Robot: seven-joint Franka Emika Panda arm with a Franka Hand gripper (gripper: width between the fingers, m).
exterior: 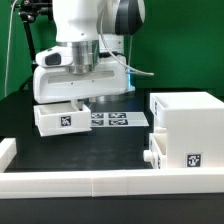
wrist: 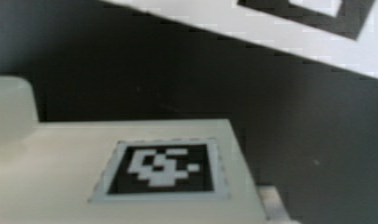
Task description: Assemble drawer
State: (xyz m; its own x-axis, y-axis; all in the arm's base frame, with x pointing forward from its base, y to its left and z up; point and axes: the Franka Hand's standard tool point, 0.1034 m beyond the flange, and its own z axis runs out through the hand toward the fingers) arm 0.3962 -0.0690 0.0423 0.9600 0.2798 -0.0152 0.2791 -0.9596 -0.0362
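Note:
A small white drawer tray (exterior: 60, 119) with a square tag is held up a little above the black table at the exterior view's left. My gripper (exterior: 77, 99) is straight above it, its fingers down on the tray's upper wall and shut on it. In the wrist view the tray (wrist: 163, 168) fills the lower part very close up, blurred, with its tag facing the camera. The boxy drawer casing (exterior: 186, 128) stands at the exterior view's right, with a knobbed tray (exterior: 152, 157) showing at its lower front.
The marker board (exterior: 116, 121) lies flat between the tray and the casing and also shows in the wrist view (wrist: 257, 25). A long low white wall (exterior: 90, 183) runs along the front. A green backdrop is behind.

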